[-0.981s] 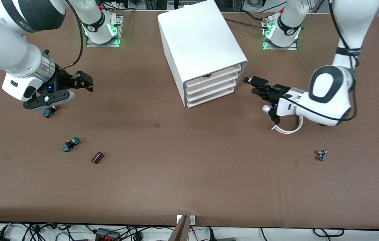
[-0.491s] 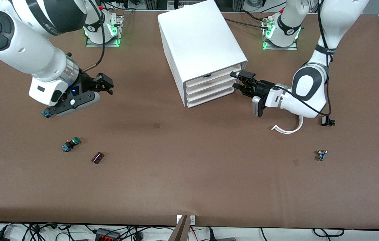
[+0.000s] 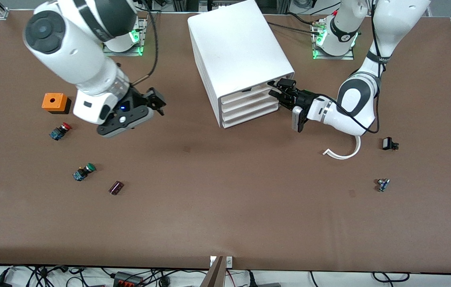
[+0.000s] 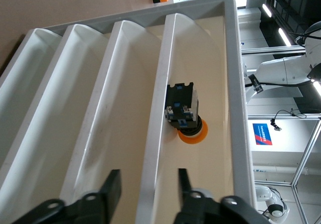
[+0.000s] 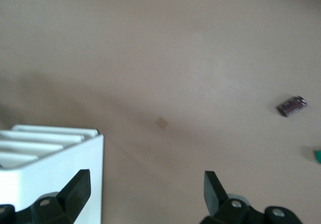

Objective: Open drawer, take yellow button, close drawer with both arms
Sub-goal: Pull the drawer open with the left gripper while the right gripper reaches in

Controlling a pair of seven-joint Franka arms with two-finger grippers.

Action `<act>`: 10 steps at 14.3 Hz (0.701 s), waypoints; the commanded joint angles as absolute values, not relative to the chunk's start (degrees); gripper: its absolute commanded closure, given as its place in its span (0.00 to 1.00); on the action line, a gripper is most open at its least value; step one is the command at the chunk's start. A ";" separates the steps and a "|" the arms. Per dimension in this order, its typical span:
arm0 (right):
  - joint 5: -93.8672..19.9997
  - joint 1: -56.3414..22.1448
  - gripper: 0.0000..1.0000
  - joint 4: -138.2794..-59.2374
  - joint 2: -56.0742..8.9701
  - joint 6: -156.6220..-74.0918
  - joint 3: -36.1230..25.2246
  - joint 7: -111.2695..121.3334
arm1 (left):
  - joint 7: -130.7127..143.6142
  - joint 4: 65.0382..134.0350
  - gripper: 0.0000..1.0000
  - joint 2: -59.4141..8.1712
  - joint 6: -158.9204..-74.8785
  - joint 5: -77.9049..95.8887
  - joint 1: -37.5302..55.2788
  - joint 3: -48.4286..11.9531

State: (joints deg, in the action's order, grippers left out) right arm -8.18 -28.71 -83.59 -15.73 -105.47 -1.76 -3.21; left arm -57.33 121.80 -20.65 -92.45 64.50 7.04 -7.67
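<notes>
The white cabinet (image 3: 241,52) stands at the table's middle, near the arm bases. Its top drawer (image 3: 249,90) sits flush with the three lower ones. In the left wrist view the button (image 4: 184,116), with its orange-yellow cap, black neck and blue body, lies inside the top drawer (image 4: 161,98). My left gripper (image 3: 276,90) is open at the drawer fronts. In its wrist view the left gripper (image 4: 146,185) has its fingers either side of the top drawer's front lip. My right gripper (image 3: 156,104) is open and empty over bare table beside the cabinet, as its wrist view (image 5: 145,184) shows.
An orange box (image 3: 54,102), a red-capped button (image 3: 60,131), a green-capped button (image 3: 83,172) and a maroon cylinder (image 3: 116,187) lie toward the right arm's end. A white curved strip (image 3: 345,153) and two small parts (image 3: 389,144) (image 3: 383,184) lie toward the left arm's end.
My left gripper has moved in to the cabinet's top drawer front. My right arm has swung toward the cabinet, uncovering the orange box and the red-capped button.
</notes>
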 commanded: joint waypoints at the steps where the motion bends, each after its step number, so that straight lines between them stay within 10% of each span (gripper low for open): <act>1: -8.70 -32.51 0.00 -81.56 -17.66 -108.27 -2.28 -8.59 | -59.77 122.26 0.82 -20.83 -93.34 66.36 7.38 -7.73; 10: -8.00 -41.74 0.00 -73.75 -25.22 -108.90 -2.46 -19.07 | -58.98 107.51 0.94 -29.69 -93.16 60.05 2.56 -6.77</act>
State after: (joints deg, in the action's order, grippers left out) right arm -8.16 -39.93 -77.82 -22.53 -109.47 -1.72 -16.67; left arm -59.74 114.52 -24.87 -93.08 63.23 4.03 -6.76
